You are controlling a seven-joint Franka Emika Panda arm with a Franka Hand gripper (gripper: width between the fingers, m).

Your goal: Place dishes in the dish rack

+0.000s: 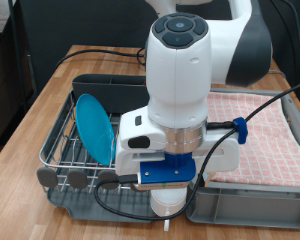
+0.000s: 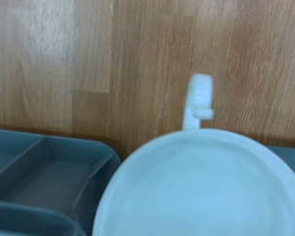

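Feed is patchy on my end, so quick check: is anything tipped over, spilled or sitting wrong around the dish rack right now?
Nothing stands out. The blue plate stands on edge in the dish rack. The white cup sits under the claw, near the rack's grey compartment. No spill shows on the wooden table.

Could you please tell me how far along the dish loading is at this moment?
Done: the blue plate stands upright in the dish rack. At the claw: the white cup sits directly below the claw at the rack's near edge; the wrist view shows its rim close up, beside the grey cutlery compartment. The fingers are hidden, so grip is unclear. Left: the spoon is not visible.
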